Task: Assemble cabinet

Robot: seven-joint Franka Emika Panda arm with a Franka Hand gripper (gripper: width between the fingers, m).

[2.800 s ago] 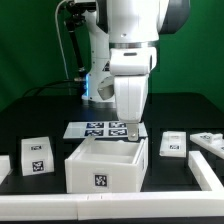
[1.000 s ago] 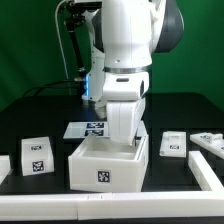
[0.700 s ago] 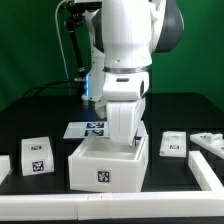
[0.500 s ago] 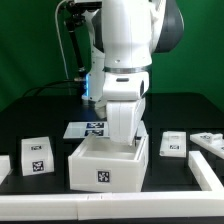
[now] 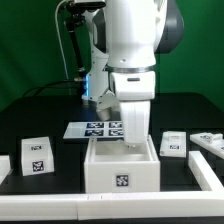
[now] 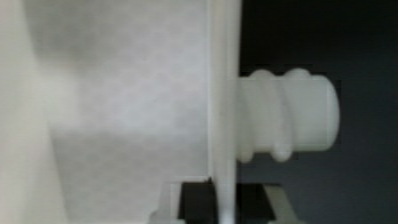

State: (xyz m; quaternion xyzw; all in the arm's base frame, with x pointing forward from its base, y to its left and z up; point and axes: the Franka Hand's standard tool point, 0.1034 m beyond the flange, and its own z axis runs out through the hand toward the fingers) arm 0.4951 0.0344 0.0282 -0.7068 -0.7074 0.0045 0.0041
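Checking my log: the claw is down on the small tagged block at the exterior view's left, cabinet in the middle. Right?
Not quite. The exterior view shows the claw down at the back wall of the cabinet in the middle; the small tagged block at left stands apart.

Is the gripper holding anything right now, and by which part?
The gripper holds the cabinet by the rim of its far wall in the exterior view; the wrist view shows it between the fingers.
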